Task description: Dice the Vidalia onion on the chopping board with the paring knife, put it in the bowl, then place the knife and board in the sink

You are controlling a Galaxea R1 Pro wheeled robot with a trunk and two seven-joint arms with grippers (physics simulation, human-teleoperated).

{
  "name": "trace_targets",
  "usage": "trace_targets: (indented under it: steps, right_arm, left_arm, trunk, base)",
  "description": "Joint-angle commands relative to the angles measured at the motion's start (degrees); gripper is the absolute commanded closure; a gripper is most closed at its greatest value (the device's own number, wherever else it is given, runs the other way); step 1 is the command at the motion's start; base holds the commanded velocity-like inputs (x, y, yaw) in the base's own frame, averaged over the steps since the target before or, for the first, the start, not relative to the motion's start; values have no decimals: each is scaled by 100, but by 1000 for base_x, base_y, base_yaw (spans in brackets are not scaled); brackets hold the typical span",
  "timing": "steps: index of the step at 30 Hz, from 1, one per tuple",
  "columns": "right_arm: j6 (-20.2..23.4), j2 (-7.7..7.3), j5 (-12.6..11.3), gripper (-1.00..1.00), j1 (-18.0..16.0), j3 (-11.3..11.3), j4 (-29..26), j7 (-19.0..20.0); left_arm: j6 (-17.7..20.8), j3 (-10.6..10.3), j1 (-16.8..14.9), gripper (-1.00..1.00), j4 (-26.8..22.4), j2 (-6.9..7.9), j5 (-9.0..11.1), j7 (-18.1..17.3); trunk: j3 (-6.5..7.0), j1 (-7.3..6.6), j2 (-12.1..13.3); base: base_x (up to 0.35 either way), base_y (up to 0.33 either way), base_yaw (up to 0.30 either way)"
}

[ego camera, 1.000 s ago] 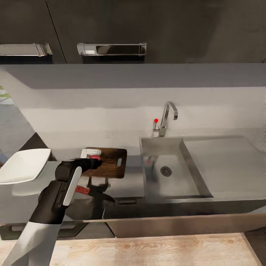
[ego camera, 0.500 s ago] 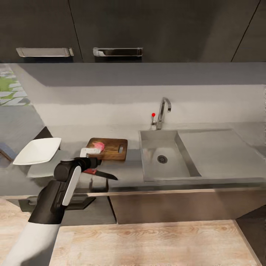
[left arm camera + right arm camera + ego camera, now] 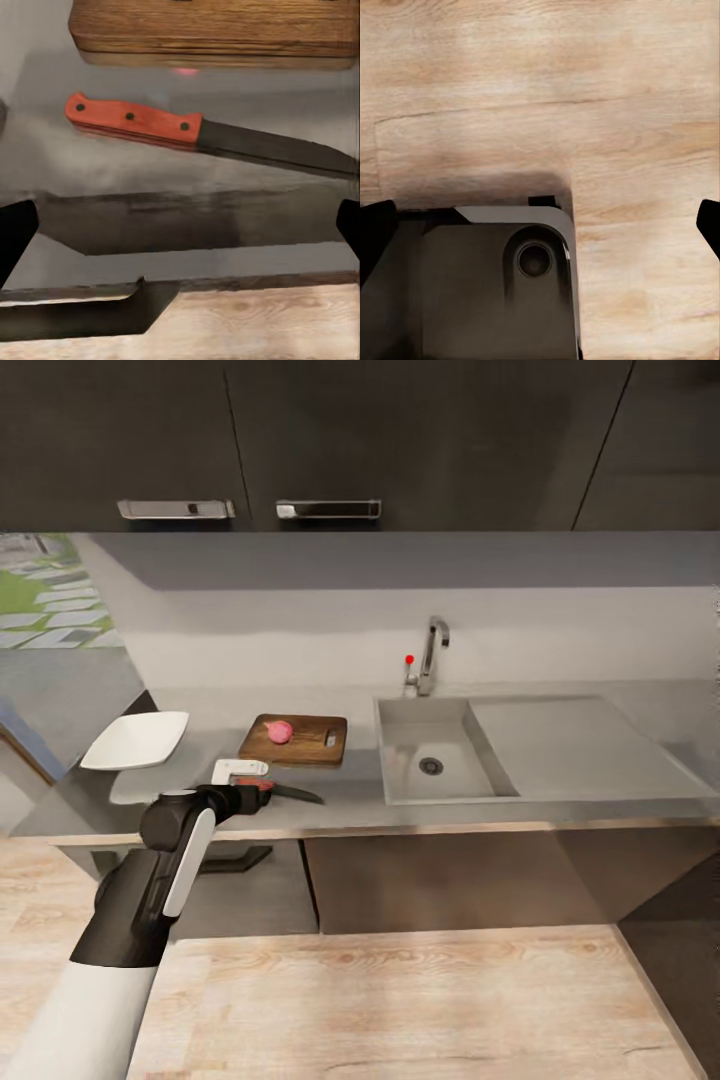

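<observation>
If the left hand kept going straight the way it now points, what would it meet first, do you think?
Most likely the paring knife lying on the countertop, just short of the chopping board. The left hand is open, though depth is hard to judge.

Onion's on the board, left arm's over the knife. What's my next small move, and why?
Probably lower the open left gripper onto the paring knife's orange handle and close. The knife lies free on the countertop beside the chopping board, and the Vidalia onion waits uncut.
</observation>
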Motion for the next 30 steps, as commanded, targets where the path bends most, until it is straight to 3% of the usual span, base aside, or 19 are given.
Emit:
trace_targets:
  steps: [1,30]
  right_arm:
    - [-17,5,32,-100,-3,-49,-2,41]
    - [-17,-1,47,-100,-4,-49,6,23]
  left_arm:
    - [21,-11,-5,-100,-7,7,60,60]
    - [28,-29,7,-100,-52,6,95,54]
  trunk:
    - [-1,0,-11]
    - [237,0,-11]
  base:
    - [-346,0,0]
    - [-324,0,0]
